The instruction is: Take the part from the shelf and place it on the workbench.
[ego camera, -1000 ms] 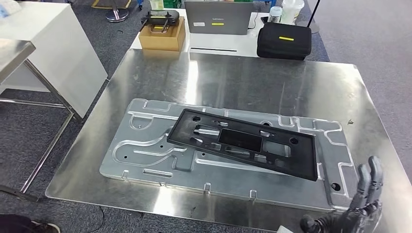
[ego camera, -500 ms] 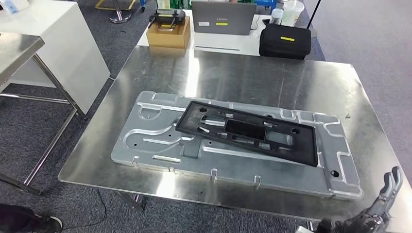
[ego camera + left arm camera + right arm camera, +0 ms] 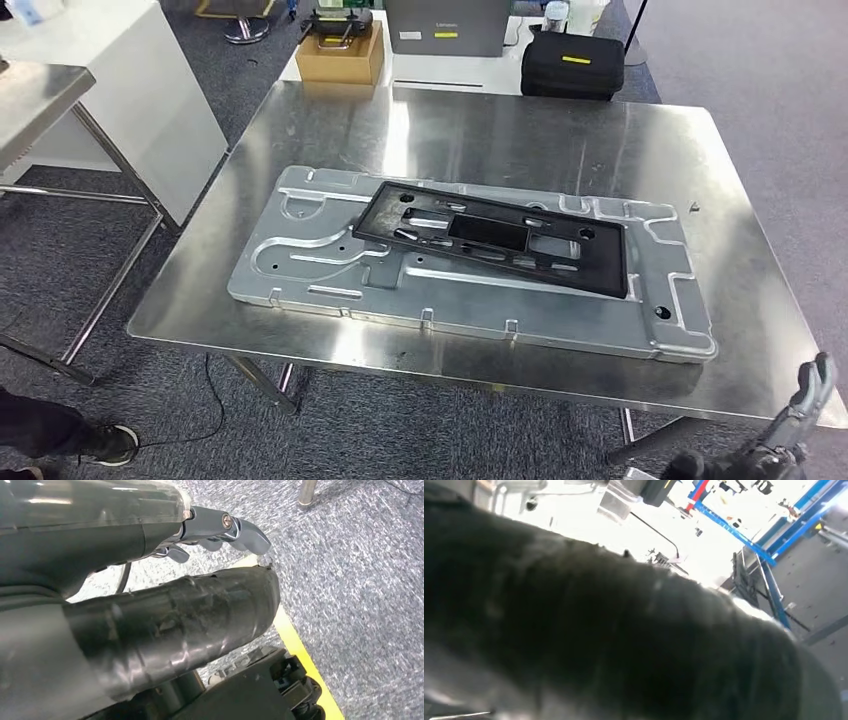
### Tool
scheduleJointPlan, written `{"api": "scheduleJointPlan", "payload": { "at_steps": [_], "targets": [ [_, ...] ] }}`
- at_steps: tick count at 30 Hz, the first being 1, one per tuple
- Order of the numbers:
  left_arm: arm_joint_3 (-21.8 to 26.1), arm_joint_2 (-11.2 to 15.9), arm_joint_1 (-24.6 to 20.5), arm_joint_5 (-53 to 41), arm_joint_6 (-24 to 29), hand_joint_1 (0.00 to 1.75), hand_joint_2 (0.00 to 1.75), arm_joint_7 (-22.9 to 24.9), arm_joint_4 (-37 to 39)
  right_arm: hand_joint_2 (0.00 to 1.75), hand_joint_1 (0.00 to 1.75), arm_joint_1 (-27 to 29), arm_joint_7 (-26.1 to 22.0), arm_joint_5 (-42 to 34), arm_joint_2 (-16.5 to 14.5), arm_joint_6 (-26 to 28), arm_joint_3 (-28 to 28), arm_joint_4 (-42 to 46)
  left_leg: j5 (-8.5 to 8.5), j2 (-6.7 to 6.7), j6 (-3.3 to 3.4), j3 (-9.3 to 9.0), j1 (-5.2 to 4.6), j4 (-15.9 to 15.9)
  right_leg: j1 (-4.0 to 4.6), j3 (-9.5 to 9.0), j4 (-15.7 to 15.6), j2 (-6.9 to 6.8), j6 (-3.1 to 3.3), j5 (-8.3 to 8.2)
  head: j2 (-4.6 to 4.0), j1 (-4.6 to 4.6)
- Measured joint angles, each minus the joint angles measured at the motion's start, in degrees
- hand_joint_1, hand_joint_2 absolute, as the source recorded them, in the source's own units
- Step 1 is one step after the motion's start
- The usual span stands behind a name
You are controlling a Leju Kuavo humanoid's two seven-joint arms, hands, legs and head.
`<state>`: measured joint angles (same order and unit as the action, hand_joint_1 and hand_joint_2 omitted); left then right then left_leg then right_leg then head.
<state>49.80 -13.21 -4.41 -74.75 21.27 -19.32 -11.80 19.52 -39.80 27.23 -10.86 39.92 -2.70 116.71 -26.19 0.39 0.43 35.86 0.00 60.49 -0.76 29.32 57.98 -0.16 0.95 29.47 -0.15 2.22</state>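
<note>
The black frame (image 3: 495, 238) lies askew on the grey metal plate (image 3: 300, 265), mid-table (image 3: 640, 150), its right end near the plate's right edge. The right hand (image 3: 790, 430), below the table's near right corner, holds nothing, fingers apart. The left hand, over the floor, holds nothing. Unseated, the frame could slide if the table is bumped.

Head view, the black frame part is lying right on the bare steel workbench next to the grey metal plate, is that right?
Not quite. In the head view the black frame part lies on top of the grey metal plate, not beside it on bare steel. The plate itself rests on the steel workbench.
</note>
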Motion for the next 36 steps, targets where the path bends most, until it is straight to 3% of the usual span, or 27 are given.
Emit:
{"api": "scheduleJointPlan", "payload": {
  "at_steps": [3, 4, 5, 6, 8, 10, 11, 12, 14, 15, 18, 19, 20, 21, 23, 25, 26, 27, 29, 31, 33, 34, 35, 36],
  "targets": [
    [0.21, 0.01, 0.09, 0.01, 0.0, 0.0, 0.0, -0.03, 0.0, 0.0, 0.0, 0.1, -0.01, -0.14, -0.01, -0.11, -0.07, -0.07, -8.31, -0.14, -0.39, 2.24, 0.17, 8.98, 0.17, 2.37, -0.06, -0.16, 0.86, -1.98, 0.0, -0.06],
    [0.24, 0.01, 0.1, 0.01, 0.0, 0.0, 0.0, -0.04, 0.0, 0.0, 0.0, 0.14, -0.01, -0.16, -0.01, -0.13, -0.08, -0.11, -9.62, -0.14, -0.45, 2.51, 0.18, 12.02, 0.28, 3.28, 0.02, -0.2, 0.86, -2.64, 0.0, -0.05],
    [0.27, 0.01, 0.08, 0.02, -0.01, 0.0, 0.0, -0.04, 0.0, 0.0, 0.0, 0.16, -0.01, -0.19, -0.01, -0.12, -0.1, -0.15, -9.48, -0.14, -0.45, 2.16, 0.18, 13.76, 0.37, 4.18, 0.15, -0.25, 0.85, -3.28, 0.0, -0.05],
    [0.29, 0.01, 0.07, 0.04, -0.01, 0.0, 0.0, -0.04, 0.0, 0.0, 0.0, 0.19, -0.01, -0.19, -0.01, -0.12, -0.11, -0.21, -8.14, -0.14, -0.38, 0.96, 0.17, 13.69, 0.42, 5.1, 0.35, -0.29, 0.8, -3.87, 0.0, -0.06],
    [0.33, 0.02, 0.01, 0.09, -0.01, 0.0, 0.0, -0.04, 0.0, 0.0, 0.0, 0.3, -0.01, -0.16, -0.01, -0.11, -0.15, -0.3, -5.12, -0.15, -0.03, -4.25, 0.13, 8.01, 0.45, 6.73, 0.87, -0.31, 0.58, -4.93, 0.0, -0.07],
    [0.35, 0.04, -0.16, 0.14, 0.0, 0.0, 0.0, -0.04, 0.0, 0.0, 0.0, 0.51, -0.02, -0.12, -0.01, -0.1, -0.2, -0.37, -5.29, -0.18, 0.42, -10.3, -0.08, -0.68, 0.55, 7.72, 1.35, -0.34, 0.1, -5.88, 0.0, -0.06],
    [0.35, 0.04, -0.23, 0.15, 0.01, 0.0, 0.0, -0.04, 0.0, 0.0, 0.0, 0.6, -0.02, -0.09, -0.01, -0.1, -0.22, -0.43, -5.95, -0.19, 0.65, -11.98, -0.24, -3.48, 0.55, 7.89, 1.38, -0.41, -0.19, -6.39, 0.0, -0.05],
    [0.37, 0.04, -0.27, 0.17, 0.01, 0.0, 0.0, -0.04, 0.0, 0.0, 0.0, 0.67, -0.02, -0.06, -0.01, -0.1, -0.23, -0.51, -6.25, -0.19, 0.88, -12.55, -0.41, -4.89, 0.53, 7.95, 1.27, -0.48, -0.51, -6.95, 0.0, -0.04],
    [0.4, 0.03, -0.19, 0.2, 0.01, 0.0, 0.0, -0.02, 0.0, 0.0, 0.0, 0.85, -0.03, -0.01, 0.0, -0.09, -0.27, -0.73, -5.19, -0.01, 1.61, -11.89, -0.33, -5.39, 0.5, 8.16, 1.12, -0.4, -1.15, -7.39, 0.0, -0.01],
    [0.42, 0.03, -0.17, 0.22, 0.01, 0.0, 0.0, -0.01, 0.0, 0.0, 0.0, 1.0, -0.03, 0.0, 0.01, -0.08, -0.29, -0.85, -4.41, 0.16, 2.1, -11.32, -0.23, -5.57, 0.43, 8.54, 1.94, -0.26, -1.42, -6.08, 0.0, 0.01],
    [0.45, 0.03, -0.2, 0.27, 0.01, 0.0, 0.0, 0.02, 0.0, 0.0, 0.0, 1.31, -0.04, 0.0, 0.02, -0.08, -0.32, -1.36, -2.23, 0.58, 3.05, -8.77, -0.23, -5.52, 0.03, 10.51, 10.18, 0.01, -2.02, 2.42, 0.0, 0.03],
    [0.46, 0.03, -0.18, 0.3, -0.01, 0.0, 0.0, 0.03, 0.0, 0.0, 0.0, 1.34, -0.04, 0.02, 0.02, -0.08, -0.33, -1.56, -1.57, 0.67, 3.06, -7.76, -0.29, -5.34, -0.09, 10.89, 13.57, 0.02, -2.25, 4.05, 0.0, 0.03],
    [0.47, 0.03, -0.15, 0.32, -0.02, 0.0, 0.0, 0.03, 0.0, 0.0, 0.0, 1.37, -0.04, 0.07, 0.02, -0.08, -0.33, -1.77, -0.92, 0.75, 2.99, -6.74, -0.33, -5.09, -0.22, 10.76, 15.95, 0.02, -2.45, 4.21, 0.0, 0.03],
    [0.49, 0.03, -0.13, 0.36, -0.03, 0.0, 0.0, 0.04, 0.0, 0.0, 0.0, 1.39, -0.04, 0.13, 0.02, -0.08, -0.34, -1.97, -0.31, 0.81, 2.85, -5.63, -0.34, -4.74, -0.39, 9.87, 16.73, 0.02, -2.63, 3.08, 0.0, 0.03],
    [0.55, 0.03, -0.15, 0.51, -0.03, 0.0, 0.0, 0.04, 0.0, 0.0, 0.0, 1.41, -0.04, 0.32, 0.01, -0.08, -0.34, -2.38, 0.66, 0.81, 2.43, -3.51, -0.31, -3.71, -0.82, 5.35, 12.57, 0.02, -2.86, 0.03, 0.0, 0.02],
    [0.59, 0.05, -0.16, 0.69, -0.02, 0.0, 0.0, 0.03, -0.01, 0.0, 0.0, 1.34, -0.02, 0.47, 0.01, -0.08, -0.34, -2.7, 1.29, 0.69, 1.83, -1.87, -0.4, -2.51, -0.82, -0.52, 4.47, 0.1, -2.71, 0.73, 0.0, -0.01],
    [0.61, 0.06, -0.17, 0.75, 0.0, 0.0, 0.0, 0.02, -0.01, 0.0, 0.0, 1.33, -0.01, 0.5, 0.0, -0.07, -0.36, -2.82, 1.62, 0.64, 1.46, -1.43, -0.41, -2.11, -0.65, -2.23, 1.61, 0.13, -2.46, 1.73, 0.0, -0.02],
    [0.63, 0.07, -0.18, 0.79, 0.02, 0.0, 0.0, 0.01, -0.01, 0.0, 0.0, 1.33, 0.0, 0.52, 0.0, -0.07, -0.39, -2.91, 2.0, 0.6, 1.08, -1.17, -0.37, -1.92, -0.34, -2.9, 0.08, 0.16, -2.07, 2.49, 0.0, -0.04],
    [0.72, 0.07, -0.1, 0.84, 0.05, 0.0, 0.0, 0.0, 0.0, 0.0, 0.0, 1.36, 0.01, 0.52, -0.01, -0.06, -0.45, -3.1, 2.5, 0.47, 0.27, -0.67, -0.09, -1.76, -0.18, -2.03, -0.28, 0.01, -1.06, 1.8, 0.0, -0.03],
    [0.79, 0.07, 0.02, 0.85, 0.05, 0.0, 0.0, 0.01, 0.0, 0.0, 0.0, 1.33, 0.02, 0.52, -0.03, -0.07, -0.5, -3.27, -0.39, 0.2, -0.37, 0.4, 0.14, 0.13, -0.22, -0.51, -0.44, -0.16, -0.08, 0.33, 0.0, -0.04],
    [0.84, 0.07, 0.16, 0.86, 0.04, 0.0, 0.0, 0.02, 0.0, 0.0, 0.0, 1.32, 0.02, 0.52, -0.06, -0.07, -0.54, -3.38, -6.63, 0.06, -0.68, 1.44, 0.26, 5.31, 0.01, 1.27, -0.46, -0.25, 0.53, -1.1, 0.0, -0.09],
    [0.87, 0.07, 0.22, 0.87, 0.04, 0.0, 0.0, 0.02, 0.0, 0.0, 0.0, 1.32, 0.02, 0.52, -0.07, -0.07, -0.56, -3.48, -8.79, 0.06, -0.72, 1.66, 0.27, 8.35, 0.19, 2.16, -0.42, -0.31, 0.69, -1.77, 0.0, -0.08],
    [0.91, 0.07, 0.21, 0.91, 0.04, 0.0, 0.0, 0.02, 0.0, 0.0, 0.0, 1.32, 0.02, 0.52, -0.07, -0.07, -0.57, -3.62, -9.53, 0.06, -0.69, 1.49, 0.27, 10.9, 0.37, 3.14, -0.36, -0.38, 0.76, -2.49, 0.0, -0.09],
    [0.97, 0.07, 0.15, 0.99, 0.04, 0.0, 0.0, 0.02, 0.0, 0.0, 0.0, 1.33, 0.05, 0.52, -0.07, -0.07, -0.6, -3.8, -8.6, 0.05, -0.57, 0.78, 0.24, 12.11, 0.51, 4.11, -0.24, -0.44, 0.75, -3.21, 0.0, -0.08]
  ]
}}
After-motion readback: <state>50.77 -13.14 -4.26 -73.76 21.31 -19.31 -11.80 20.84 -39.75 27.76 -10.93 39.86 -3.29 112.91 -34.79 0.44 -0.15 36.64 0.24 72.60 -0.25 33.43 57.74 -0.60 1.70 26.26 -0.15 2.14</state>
